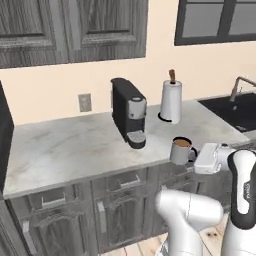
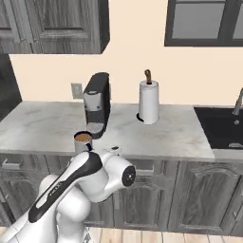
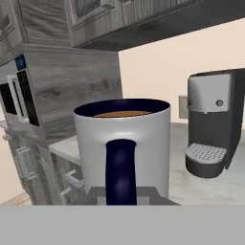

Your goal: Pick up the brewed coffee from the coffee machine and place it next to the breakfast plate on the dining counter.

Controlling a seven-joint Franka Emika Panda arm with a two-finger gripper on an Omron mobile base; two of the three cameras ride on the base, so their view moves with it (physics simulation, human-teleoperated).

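Observation:
The brewed coffee (image 1: 180, 149) is a small grey mug with brown coffee at its rim, hanging at the counter's front edge, right of the coffee machine (image 1: 128, 112). My gripper (image 1: 190, 154) is shut on the mug from the handle side. In the hand view the mug (image 3: 122, 143) is close up, its dark handle facing the camera between my fingers. The black coffee machine (image 3: 211, 128) stands behind it, its round drip tray (image 3: 205, 154) bare. From the right base the mug (image 2: 83, 141) shows just above my arm. The breakfast plate and the dining counter are out of view.
A white paper-towel roll (image 1: 170, 102) stands right of the machine on the marble counter (image 1: 65, 145) with dark wood cabinets below. A dark sink (image 2: 220, 126) with a faucet lies at the far right. Upper cabinets hang overhead. A tall dark appliance (image 1: 5, 135) borders the counter's left end.

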